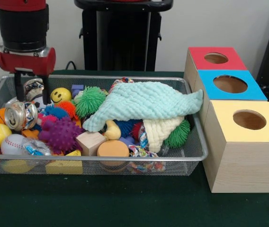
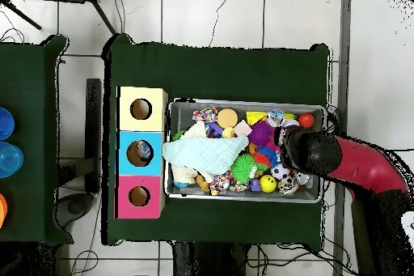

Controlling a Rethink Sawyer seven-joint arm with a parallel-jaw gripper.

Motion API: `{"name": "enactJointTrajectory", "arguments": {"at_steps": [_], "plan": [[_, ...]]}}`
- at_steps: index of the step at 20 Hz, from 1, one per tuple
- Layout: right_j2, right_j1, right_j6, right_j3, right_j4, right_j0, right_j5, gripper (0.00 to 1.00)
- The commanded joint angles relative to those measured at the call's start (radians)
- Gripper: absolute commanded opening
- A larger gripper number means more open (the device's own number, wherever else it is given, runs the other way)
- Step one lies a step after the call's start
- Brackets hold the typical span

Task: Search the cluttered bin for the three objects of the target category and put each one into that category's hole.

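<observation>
The gripper (image 1: 25,85) hangs low over the bin (image 1: 125,78) on the desk (image 1: 125,203), its fingers (image 1: 19,86) apart and empty just above a crushed can (image 1: 20,115), likely readying a pick, with the three holed boxes (image 1: 238,123) well aside.

So the arm (image 1: 22,21) was that classic red-and-black combo: a fat black cylinder with a red band on top, then a thin silver ring under it, and below that a chunky red block with rounded corners. The gripper (image 1: 30,85) hanging off that block was just two skinny black fingers (image 1: 19,85), straight and plain. From overhead the arm (image 2: 368,167) looked like a smooth, curved red tube ending in a round black cap (image 2: 311,151), and behind it all the pedestal (image 1: 122,38) was a black column with a wide flat top.
</observation>
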Motion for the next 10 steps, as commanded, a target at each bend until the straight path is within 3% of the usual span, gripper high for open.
{"name": "enactJointTrajectory", "arguments": {"at_steps": [1,10], "plan": [[-0.008,0.067,0.079,0.046,-0.042,0.022,-0.074,1.0],[-0.013,0.098,0.074,0.017,-0.034,0.024,-0.077,1.0]]}}
